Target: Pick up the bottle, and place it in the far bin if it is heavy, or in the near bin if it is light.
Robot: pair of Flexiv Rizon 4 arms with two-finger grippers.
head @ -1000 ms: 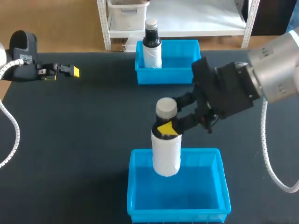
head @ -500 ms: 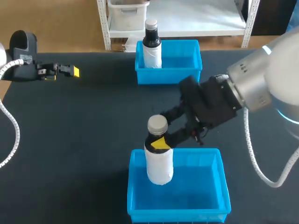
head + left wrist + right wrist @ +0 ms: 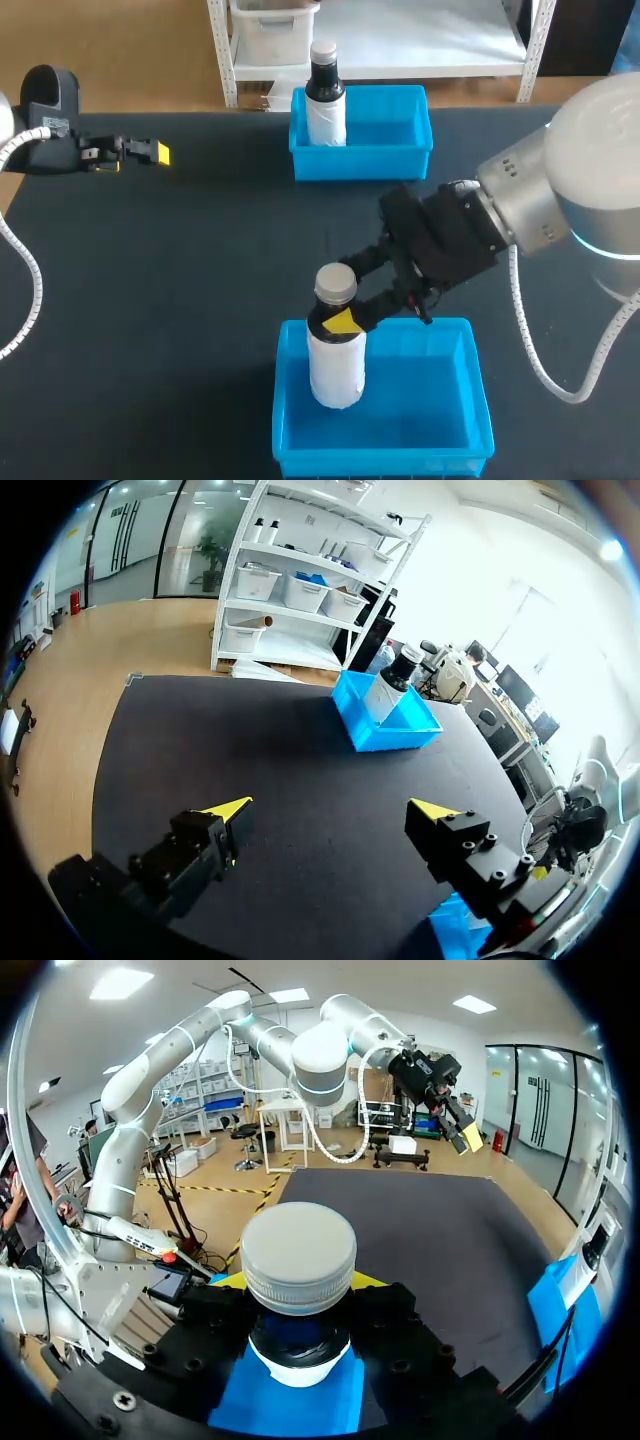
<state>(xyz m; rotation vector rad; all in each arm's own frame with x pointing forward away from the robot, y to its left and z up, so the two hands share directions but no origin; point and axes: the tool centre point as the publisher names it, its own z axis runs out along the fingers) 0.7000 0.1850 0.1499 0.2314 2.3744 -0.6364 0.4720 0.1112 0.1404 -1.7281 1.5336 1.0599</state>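
The bottle [image 3: 335,365] is clamped at its neck between the right fingers [image 3: 343,322], its base held inside the near bin [image 3: 380,462]. The left fingers [image 3: 228,810] are spread wide above the bench [image 3: 200,260], nothing grasped.

Bottle lowered deeper into the near bin.
The right gripper [image 3: 339,319] has carried the grey-capped bottle [image 3: 335,372] down and leftward over the near bin [image 3: 380,463]; the bottle's base now sits lower inside the bin's walls.

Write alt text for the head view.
The right gripper holds a white bottle upright over the near blue bin. A second bottle stands in the far bin; the left gripper is open at the table's far left.
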